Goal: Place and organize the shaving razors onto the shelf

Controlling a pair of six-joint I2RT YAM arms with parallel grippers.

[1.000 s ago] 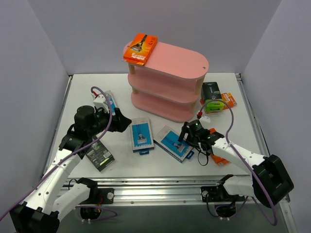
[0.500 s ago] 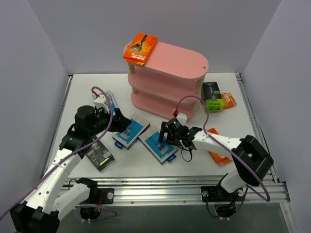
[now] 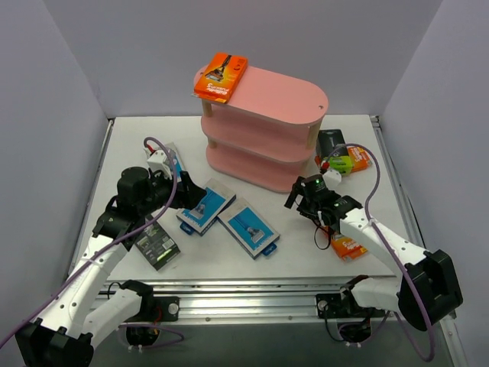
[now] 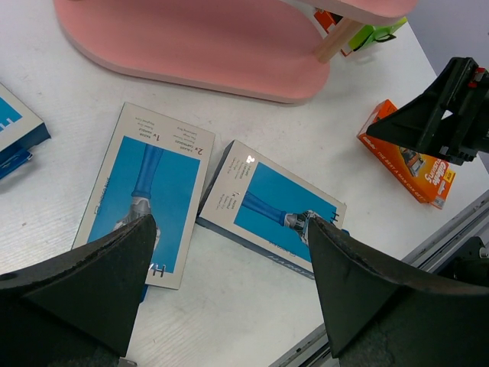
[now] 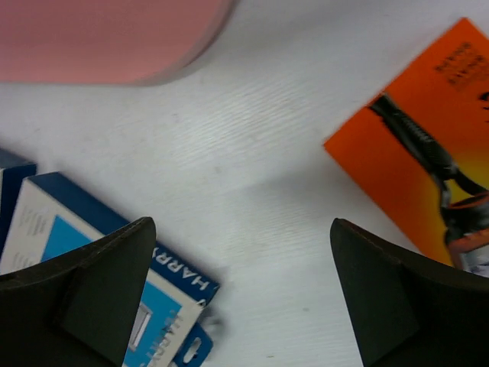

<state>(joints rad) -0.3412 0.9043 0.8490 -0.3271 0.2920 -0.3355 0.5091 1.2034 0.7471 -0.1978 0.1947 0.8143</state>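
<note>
The pink shelf [image 3: 263, 122] stands at the back, and one orange razor pack [image 3: 220, 76] lies on the left end of its top board. Two blue-and-white packs [image 3: 205, 208] [image 3: 248, 227] lie side by side on the table in front of it. My left gripper [image 3: 187, 191] hangs open above them, with both packs [image 4: 145, 191] [image 4: 271, 206] showing between its fingers. My right gripper [image 3: 306, 195] is open over bare table, between the right blue pack [image 5: 176, 279] and an orange pack [image 5: 428, 153]. Neither gripper holds anything.
A black pack [image 3: 158, 246] lies by the left arm, and another blue pack [image 3: 170, 160] lies behind it. A black-and-green pack [image 3: 334, 145] and a small orange one [image 3: 359, 158] sit right of the shelf. The table's front rail [image 3: 252, 294] runs in front of the packs.
The right gripper swept left, pushing both blue packs left and turning them, then drew back right and opened wider. The left arm stayed put.
</note>
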